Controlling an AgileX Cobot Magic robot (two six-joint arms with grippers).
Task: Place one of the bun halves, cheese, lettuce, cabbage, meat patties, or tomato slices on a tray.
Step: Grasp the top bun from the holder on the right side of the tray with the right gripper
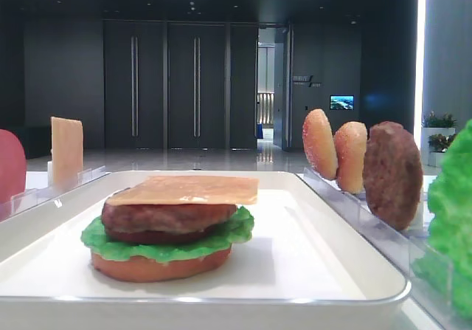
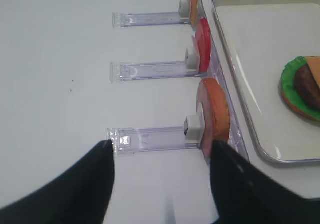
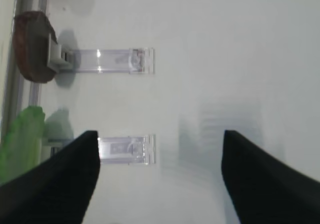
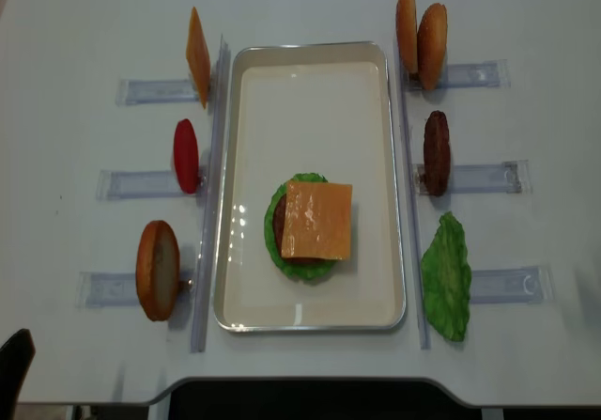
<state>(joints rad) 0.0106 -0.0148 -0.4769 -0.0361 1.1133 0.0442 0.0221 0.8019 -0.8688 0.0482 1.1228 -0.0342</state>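
Note:
The white tray [image 4: 232, 157] lies mid-table. On it sits a stack: bottom bun [image 1: 158, 267], lettuce [image 1: 166, 247], meat patty [image 1: 166, 218] and a cheese slice [image 4: 317, 219] on top. Upright in the left racks stand a cheese slice [image 4: 198, 56], a tomato slice [image 4: 186, 155] and a bun half [image 4: 157, 270]. The right racks hold two bun halves [image 4: 420, 37], a patty [image 4: 436, 152] and a lettuce leaf [image 4: 446, 274]. My left gripper [image 2: 162, 146] is open above the near left rack, its right finger close to that bun half [image 2: 217, 111]. My right gripper [image 3: 160, 136] hangs open over bare table, empty.
Clear plastic slotted racks [image 4: 141, 91] run outward on both sides of the tray, with long clear rails [image 4: 208, 185] along its edges. The table's front edge [image 4: 282, 381] is close below the tray. A dark part [image 4: 14, 359] shows at the bottom left corner.

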